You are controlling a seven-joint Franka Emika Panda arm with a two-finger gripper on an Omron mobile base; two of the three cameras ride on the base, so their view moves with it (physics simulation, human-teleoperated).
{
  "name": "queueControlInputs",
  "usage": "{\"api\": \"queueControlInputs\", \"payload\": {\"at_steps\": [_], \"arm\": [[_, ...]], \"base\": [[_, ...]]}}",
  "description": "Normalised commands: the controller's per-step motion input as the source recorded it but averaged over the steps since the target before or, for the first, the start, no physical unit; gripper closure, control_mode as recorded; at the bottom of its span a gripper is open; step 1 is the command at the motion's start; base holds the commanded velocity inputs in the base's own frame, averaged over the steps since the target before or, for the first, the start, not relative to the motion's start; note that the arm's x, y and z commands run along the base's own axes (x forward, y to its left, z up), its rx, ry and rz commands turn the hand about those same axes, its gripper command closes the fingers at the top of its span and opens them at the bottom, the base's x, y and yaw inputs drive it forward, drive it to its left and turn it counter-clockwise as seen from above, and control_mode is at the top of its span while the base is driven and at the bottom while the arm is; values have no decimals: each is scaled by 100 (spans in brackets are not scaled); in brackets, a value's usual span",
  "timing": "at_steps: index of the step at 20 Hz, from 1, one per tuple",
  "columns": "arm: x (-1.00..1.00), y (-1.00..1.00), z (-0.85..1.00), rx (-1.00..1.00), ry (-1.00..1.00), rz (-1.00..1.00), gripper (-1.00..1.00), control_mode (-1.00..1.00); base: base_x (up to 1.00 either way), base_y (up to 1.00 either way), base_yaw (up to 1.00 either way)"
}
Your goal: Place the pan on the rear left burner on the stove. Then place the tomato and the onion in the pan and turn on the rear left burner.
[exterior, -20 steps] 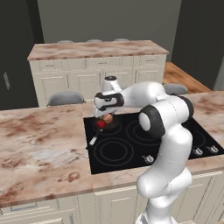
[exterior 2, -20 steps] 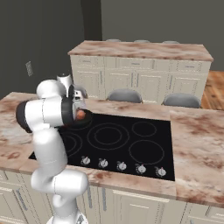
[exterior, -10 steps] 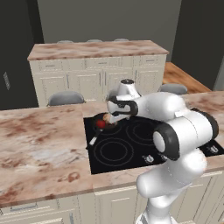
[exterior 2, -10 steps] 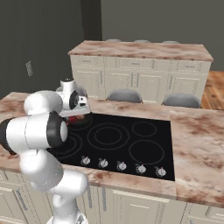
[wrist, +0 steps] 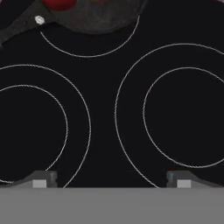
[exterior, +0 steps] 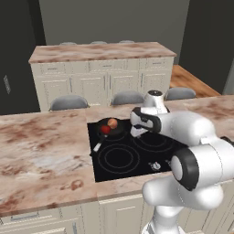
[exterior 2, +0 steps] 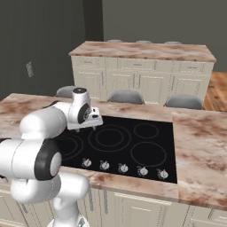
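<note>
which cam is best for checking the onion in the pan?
Left base view. There the onion shows whole, sitting in the pan next to the tomato. In the hand view the pan is cut off at the top edge, so a slice of tomato shows and the onion can't be made out.

A marbled brown-and-cream countertop (exterior: 41, 151) runs along the near side of the kitchen, with white panelled cabinet fronts (exterior: 55, 221) below it. Behind it stands a long island (exterior: 100, 51) with the same stone top and pale cabinet doors (exterior 2: 146, 82) with slim handles. Three grey stool seats (exterior: 68, 101) line up between the counter and the island. A strip of wooden floor (exterior 2: 219, 91) shows at the far right, against dark grey walls (exterior: 114, 20). A small pale wall plate (exterior 2: 29, 68) sits on the left wall.
</note>
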Motion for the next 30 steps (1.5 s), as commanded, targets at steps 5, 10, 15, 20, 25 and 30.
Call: {"api": "queueControlInputs", "payload": {"at_steps": [5,10,15,20,25,30], "arm": [[0,-72,0,0,4,0,-100,-100],[0,-41,0,0,9,0,-100,-100],[-31,-17,-11,0,15,0,-100,-100],[-42,-23,-12,0,15,-1,-100,-100],[-35,-24,-13,-1,9,-1,-100,-100],[-30,-18,-16,-1,6,-1,-100,-100]], "base": [[0,0,0],[0,0,0],[0,0,0],[0,0,0],[0,0,0],[0,0,0]]}}
